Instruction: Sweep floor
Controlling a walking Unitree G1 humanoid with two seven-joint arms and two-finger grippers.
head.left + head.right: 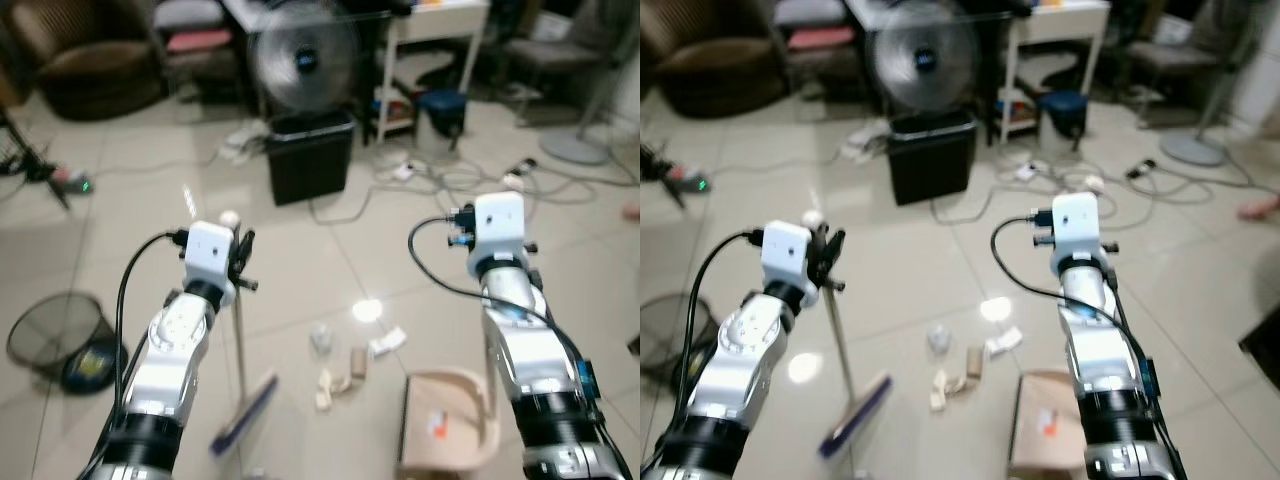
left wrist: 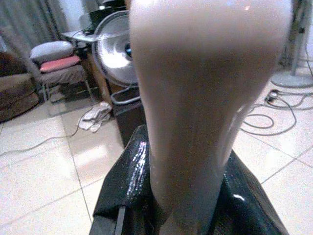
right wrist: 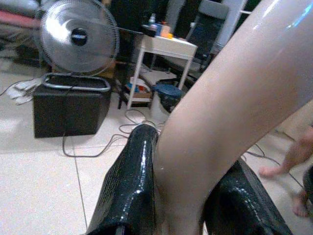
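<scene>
fan (image 1: pixel 303 60) on black box (image 1: pixel 310 158); mesh bin (image 1: pixel 58 330); cables (image 1: pixel 560 180)

Left gripper (image 2: pixel 188 215): black fingers (image 2: pixel 128 188) clamped on pale broom handle (image 2: pixel 195 98). Behind: fan (image 2: pixel 115 49) atop black box (image 2: pixel 129 120), stacked cushions (image 2: pixel 55 56), floor cables (image 2: pixel 274 115).

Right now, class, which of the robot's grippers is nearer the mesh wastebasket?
Left. The left gripper, shut on the broom, is nearer the mesh wastebasket; the right gripper, holding the dustpan, is farther away.

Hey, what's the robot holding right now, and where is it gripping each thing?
The left gripper holds the broom near the top of its handle. The right gripper is shut on the dustpan handle.
</scene>
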